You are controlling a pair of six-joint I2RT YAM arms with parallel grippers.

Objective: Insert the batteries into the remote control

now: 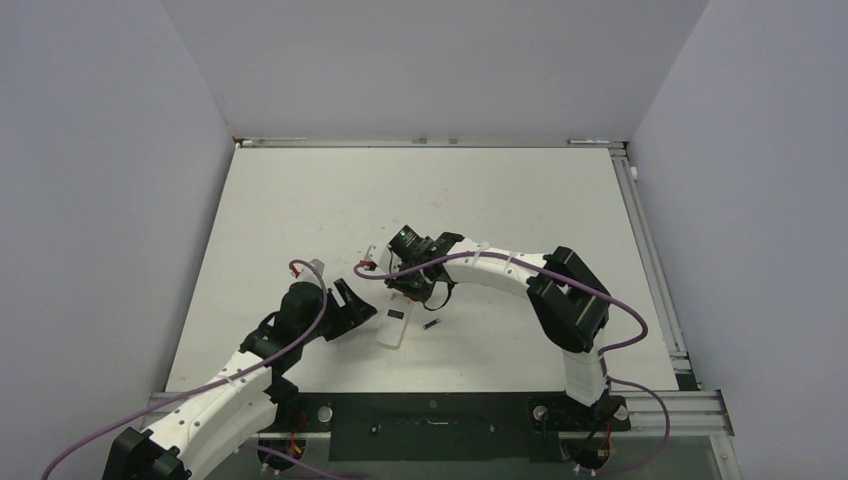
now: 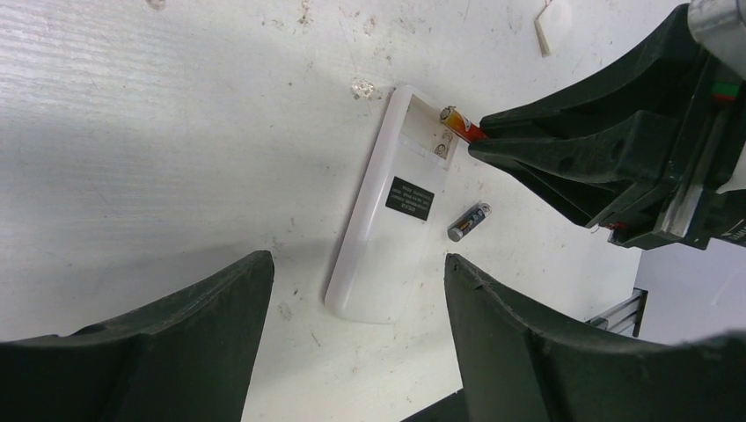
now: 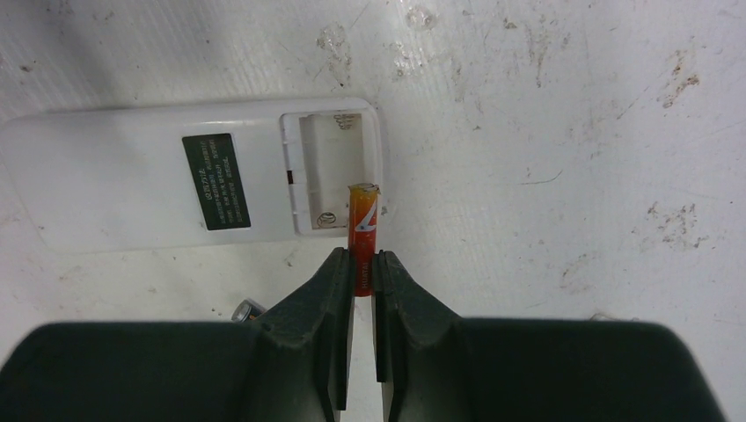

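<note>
The remote control lies back up on the table, its battery recess open and empty. My right gripper is shut on the reddish battery, whose free end touches the remote's end wall at the edge of the recess. It also shows in the left wrist view. The dark battery lies loose on the table beside the remote, and also shows in the top view. My left gripper is open and empty, just off the remote's other end.
A small flat white piece lies on the table beyond the remote. The white table is scuffed. Grey walls stand on three sides, with a metal rail along the right edge.
</note>
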